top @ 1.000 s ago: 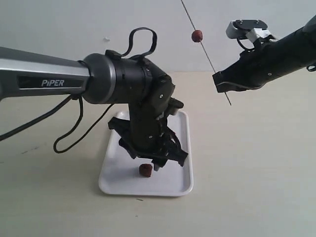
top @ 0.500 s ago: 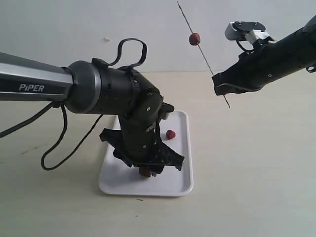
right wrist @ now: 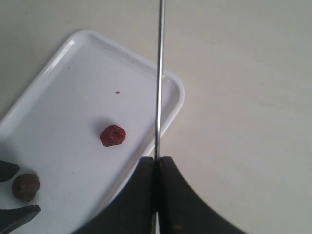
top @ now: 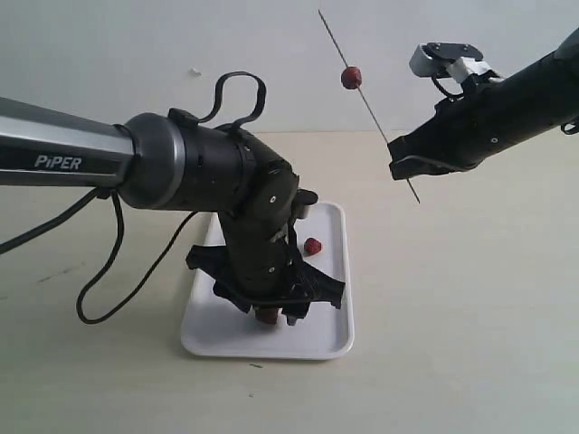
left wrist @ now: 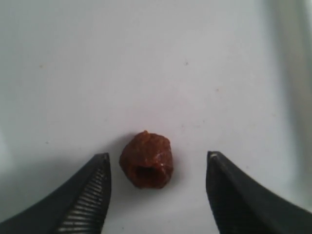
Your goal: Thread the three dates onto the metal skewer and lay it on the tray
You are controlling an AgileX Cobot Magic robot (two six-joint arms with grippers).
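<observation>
At the front of the pale surface (top: 470, 316) sits the white tray (top: 204, 336), and over its near end the left end effector (top: 276, 312) hangs low, fingers spread. The nearest date (left wrist: 146, 160) lies on the tray floor in the gap between them. The left wrist view shows bare white tray on both sides of the fruit, so neither ribbed fingertip (left wrist: 97, 178) touches it, though it sits closer to one finger than to the other. A dark hollow shows in the date's end facing that camera. Farther back on the tray and toward its right rim, clear of the arm, lies the second date (top: 313, 246), redder than the first. Seen from the right wrist, a tiny red speck (right wrist: 117, 91) marks the tray floor beyond it. Beyond the tray and well above the surface, the right end effector (top: 403, 167) is pressed together on the metal skewer (top: 366, 104), pinching it near its lower end, with only a short tip poking out below the fingers. The rod slants up and leftward from the grip, and the third date (top: 351, 77) is threaded on it partway up — well apart from the fingers, with bare metal on both sides of it.
</observation>
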